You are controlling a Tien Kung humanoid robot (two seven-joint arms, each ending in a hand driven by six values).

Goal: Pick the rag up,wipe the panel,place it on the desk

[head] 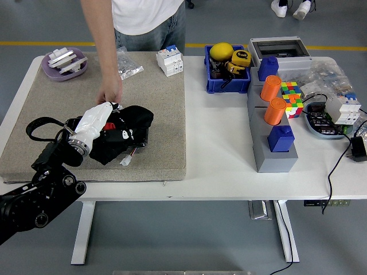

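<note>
Pressing the black rag [123, 133] down on the dark panel [139, 136] with the left hand [94, 121] closed on cloth, risking shoving that panel along the mat [160, 109], or brushing the person's hand [110, 93] steadying just beyond.

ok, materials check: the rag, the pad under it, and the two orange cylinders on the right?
Rag: black cloth, apparently soft fabric; it bunches and folds under the left hand.
Pad: beige, matte, fibrous-looking, probably felt or low carpet; its edge shows some thickness.
Orange cylinders: smooth, evenly coloured, likely plastic, though that is a guess from the look.
</note>
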